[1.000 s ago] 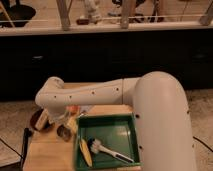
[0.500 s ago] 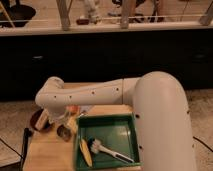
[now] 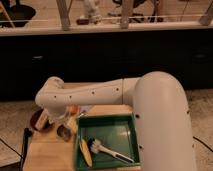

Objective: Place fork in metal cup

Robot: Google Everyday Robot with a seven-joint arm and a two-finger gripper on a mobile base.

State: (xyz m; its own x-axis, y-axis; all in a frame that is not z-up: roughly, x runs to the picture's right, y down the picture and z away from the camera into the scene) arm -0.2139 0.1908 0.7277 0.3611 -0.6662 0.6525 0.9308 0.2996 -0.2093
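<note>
This looks to me like a canteen or an office kitchen corner. I stand at a small wooden table (image 3: 50,154) that carries a green tray (image 3: 107,118) with a dish brush (image 3: 102,149) lying in it. Left of the tray sit a brown bowl (image 3: 38,120) and a metal cup (image 3: 63,133), plain tableware. My gripper (image 3: 60,120) hangs just left of the tray, above the cup. Behind the tray runs a long dark counter front (image 3: 105,57) topped by a pale ledge (image 3: 100,29). Beyond that I see pale flooring with white furniture legs (image 3: 63,14) and a black chair base (image 3: 17,12), as in a seating area.
</note>
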